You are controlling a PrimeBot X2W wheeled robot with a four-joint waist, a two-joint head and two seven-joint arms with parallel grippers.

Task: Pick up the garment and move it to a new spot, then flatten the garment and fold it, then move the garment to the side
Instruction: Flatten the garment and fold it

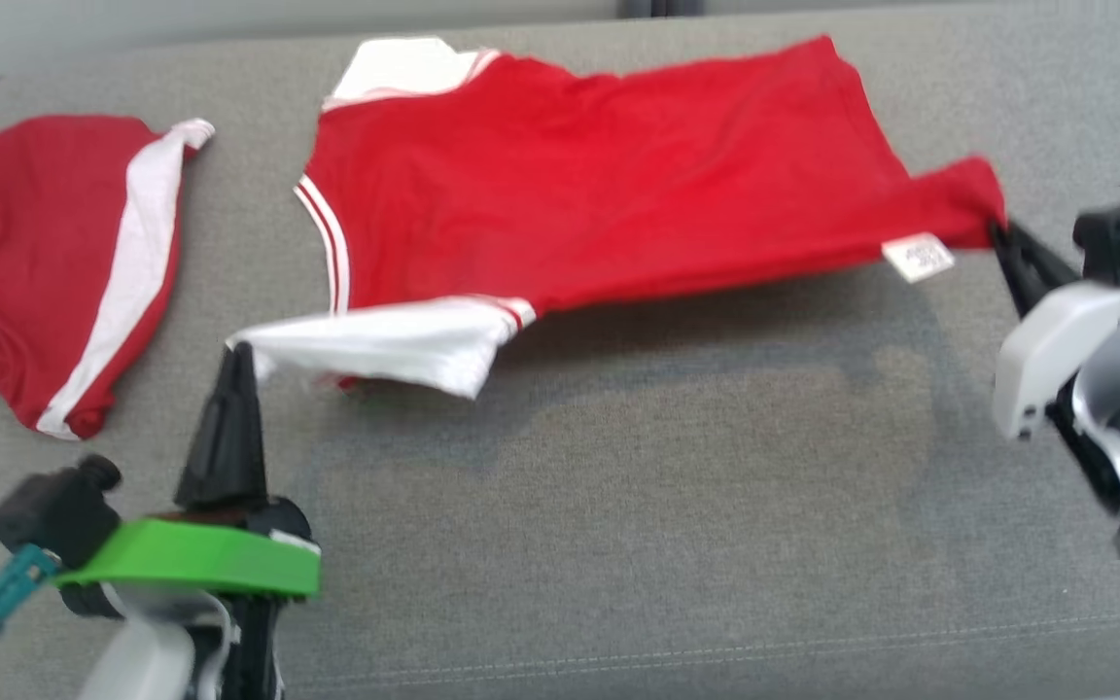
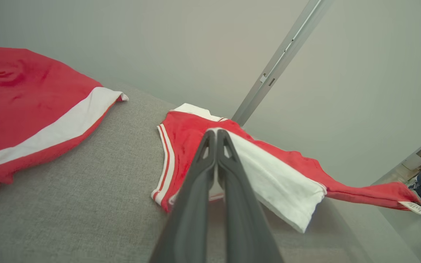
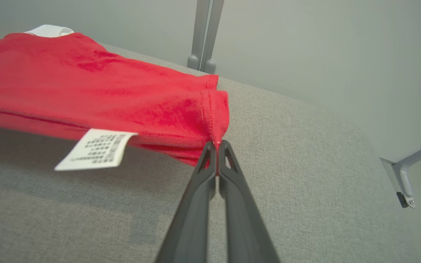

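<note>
Now left pincer point(image 1: 241, 352) and right pincer point(image 1: 999, 231) clench one garment point(image 1: 599, 185); second garment point(image 1: 45, 243) lies apart.

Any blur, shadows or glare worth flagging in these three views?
Head view: soft overall, shirt edges smeared, its broad shadow on the grey surface below. Left wrist view: sharper, no glare, left gripper blurring toward the frame bottom. Right wrist view: label print unreadable.

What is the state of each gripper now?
Left gripper: shut, holding the red shirt by its white sleeve.
Right gripper: shut, holding the shirt by its hem corner.
</note>
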